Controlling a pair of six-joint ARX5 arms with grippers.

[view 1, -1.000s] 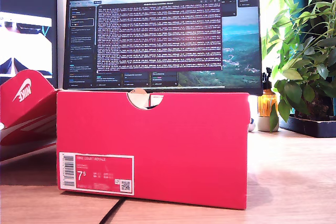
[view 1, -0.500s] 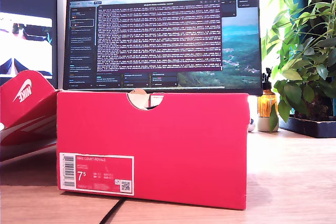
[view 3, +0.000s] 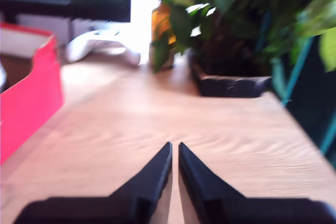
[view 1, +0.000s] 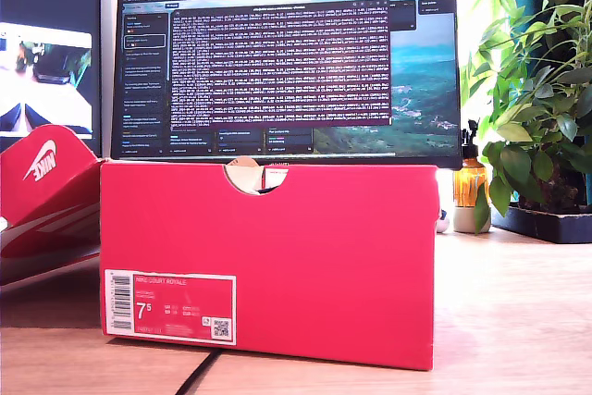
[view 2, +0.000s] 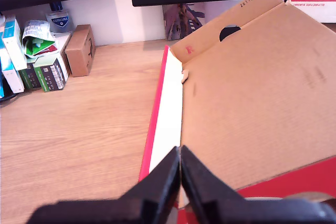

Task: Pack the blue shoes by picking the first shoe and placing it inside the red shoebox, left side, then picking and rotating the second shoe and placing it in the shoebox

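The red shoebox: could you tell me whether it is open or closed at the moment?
Open. The red shoebox shows its bare brown interior in the first wrist view, and its lid leans beside it.

The red shoebox point(view 1: 268, 261) wall hides its inside; the second wrist view is blurred.

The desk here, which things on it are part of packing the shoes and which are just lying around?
For the job:
red shoebox
its red lid
my first gripper
my second gripper
No shoes show in any view.

Just lying about:
monitor
potted plant
amber bottle
small cardboard box
white game controller
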